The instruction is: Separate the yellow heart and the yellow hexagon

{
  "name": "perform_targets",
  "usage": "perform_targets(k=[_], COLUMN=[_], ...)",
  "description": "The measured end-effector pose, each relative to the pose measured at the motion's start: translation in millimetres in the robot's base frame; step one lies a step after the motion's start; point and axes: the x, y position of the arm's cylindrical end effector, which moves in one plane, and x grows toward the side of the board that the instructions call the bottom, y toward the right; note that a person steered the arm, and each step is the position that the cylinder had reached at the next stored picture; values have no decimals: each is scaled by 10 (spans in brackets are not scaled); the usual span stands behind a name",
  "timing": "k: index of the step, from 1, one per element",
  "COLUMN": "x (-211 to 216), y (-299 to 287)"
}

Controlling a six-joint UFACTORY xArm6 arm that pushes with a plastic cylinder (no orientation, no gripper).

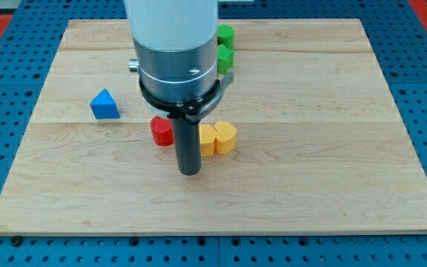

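Risk entry: yellow hexagon block (207, 141) and yellow heart block (226, 137) sit touching, mid pale wooden counter (310, 148), with my tip (189, 171) just below-left of the hexagon; no claw is fitted, only a bare rod. Pushing rightward from here would likely drive both yellows along together, unseparated. Red cylinder block (161, 131), near the rod's left, could be knocked; blue triangular block (104, 104) and green blocks (225, 44) stand apart.
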Motion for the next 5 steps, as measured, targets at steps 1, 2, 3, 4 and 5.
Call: perform_targets(k=[1, 2, 3, 4, 5], x=[-43, -160, -279, -345, -318], y=[60, 207, 360, 360, 511])
